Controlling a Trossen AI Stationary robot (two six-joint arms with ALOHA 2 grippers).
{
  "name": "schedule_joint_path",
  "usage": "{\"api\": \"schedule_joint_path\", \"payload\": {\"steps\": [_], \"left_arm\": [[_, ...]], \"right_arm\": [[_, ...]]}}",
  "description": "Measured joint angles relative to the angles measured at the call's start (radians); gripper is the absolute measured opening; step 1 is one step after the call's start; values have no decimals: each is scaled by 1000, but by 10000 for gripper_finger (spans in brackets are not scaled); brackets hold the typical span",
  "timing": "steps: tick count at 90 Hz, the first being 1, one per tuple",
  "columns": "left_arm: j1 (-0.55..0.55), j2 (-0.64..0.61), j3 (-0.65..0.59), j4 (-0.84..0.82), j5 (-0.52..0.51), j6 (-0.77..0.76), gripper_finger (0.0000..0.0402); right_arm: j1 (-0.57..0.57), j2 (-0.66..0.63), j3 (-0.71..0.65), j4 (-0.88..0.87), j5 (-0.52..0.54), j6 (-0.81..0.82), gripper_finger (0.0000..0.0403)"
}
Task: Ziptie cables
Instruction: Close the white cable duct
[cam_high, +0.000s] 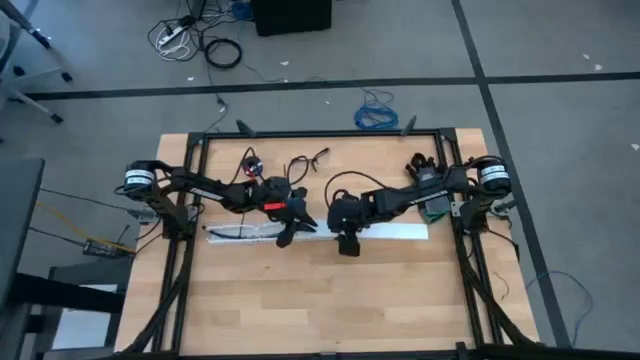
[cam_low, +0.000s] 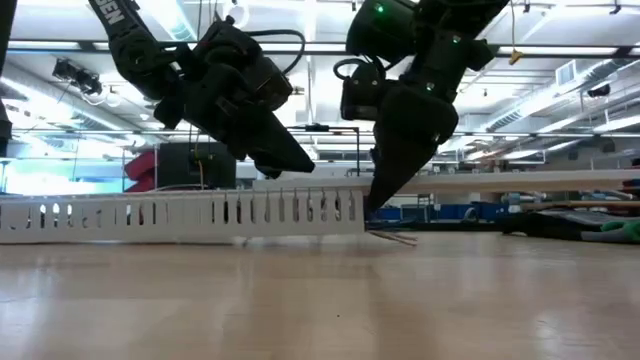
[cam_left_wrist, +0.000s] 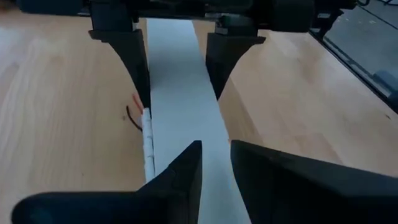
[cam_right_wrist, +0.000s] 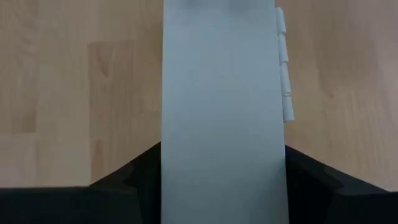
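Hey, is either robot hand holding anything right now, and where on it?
The right hand straddles the white cover strip across its width; real clamping cannot be told. The left hand hovers over it, holding nothing.

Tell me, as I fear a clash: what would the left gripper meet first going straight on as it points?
Probably the white strip below the left gripper; the right gripper stands farther along; depth unclear.

A robotics lab or industrial workshop: a wooden tabletop (cam_high: 330, 300) in a black metal frame (cam_high: 320, 134) stands on grey floor (cam_high: 560, 40) strewn with cords (cam_high: 222, 52), under long ceiling lights (cam_low: 560, 45) in an open hall.
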Motion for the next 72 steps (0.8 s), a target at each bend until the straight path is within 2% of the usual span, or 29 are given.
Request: {"api": "schedule_joint_path", "payload": {"steps": [55, 72], "left_arm": [[0, 0, 0, -25, 38, 3, 78], [0, -13, 0, -55, 88, 3, 78]], "right_arm": [[0, 0, 0, 6, -2, -39, 229], [0, 0, 0, 6, -3, -29, 229]]}}
